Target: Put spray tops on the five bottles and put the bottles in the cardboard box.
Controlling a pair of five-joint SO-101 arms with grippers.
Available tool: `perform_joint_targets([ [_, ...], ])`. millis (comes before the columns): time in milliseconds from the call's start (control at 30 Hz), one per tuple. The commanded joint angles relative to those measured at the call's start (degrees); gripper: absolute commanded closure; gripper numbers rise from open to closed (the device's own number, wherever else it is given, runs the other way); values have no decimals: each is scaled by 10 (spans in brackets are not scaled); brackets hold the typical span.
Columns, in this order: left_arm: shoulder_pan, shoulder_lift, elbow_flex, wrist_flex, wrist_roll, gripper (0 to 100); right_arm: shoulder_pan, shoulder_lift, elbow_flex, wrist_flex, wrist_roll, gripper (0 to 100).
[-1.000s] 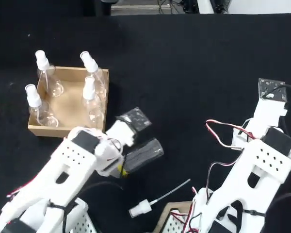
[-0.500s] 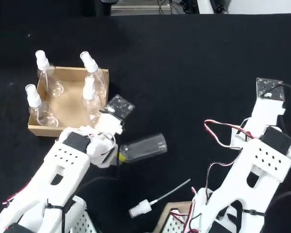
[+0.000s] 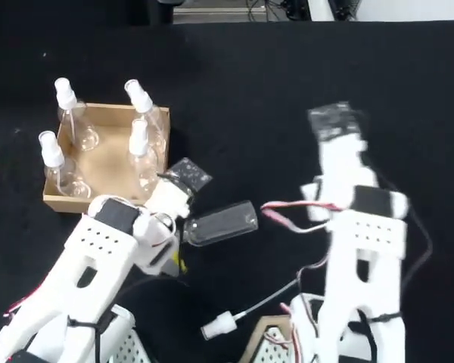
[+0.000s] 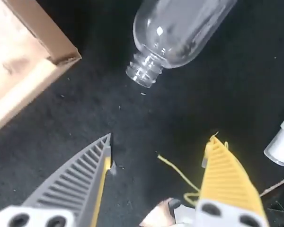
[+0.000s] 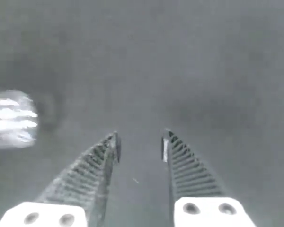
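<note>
From above, the cardboard box (image 3: 106, 162) sat at the far left holding four capped bottles (image 3: 140, 147). The fifth bottle (image 3: 221, 222) lay uncapped on its side just right of the left arm (image 3: 98, 257), with the loose spray top (image 3: 219, 326) nearer. In the left wrist view, the left gripper (image 4: 160, 138) gaped wide and empty, the bottle's neck just beyond its tips. In the right wrist view, the right gripper (image 5: 141, 134) stood partly open, holding nothing.

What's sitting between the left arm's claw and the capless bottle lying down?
Only bare black tabletop. In the left wrist view, the left gripper points at the bottle, whose open neck faces it, with nothing between them.
</note>
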Motion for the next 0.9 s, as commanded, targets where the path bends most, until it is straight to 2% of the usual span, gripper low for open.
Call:
perform_joint_targets([
  [0,-3,-68,34,2,-7,711,-59,-15,23,-79,-66,874],
  [167,-5,-169,112,-65,43,707,-149,-15,102,-182,-128,874],
  [367,-10,-178,175,-120,57,709,-222,-15,176,-269,-174,874],
  [500,-11,-178,189,-155,101,707,-235,-15,217,-272,-171,874],
  [633,-11,-178,209,-200,110,707,-229,-19,248,-262,-169,874],
  [867,-11,-178,231,-242,112,707,-223,-19,227,-160,-168,872],
])
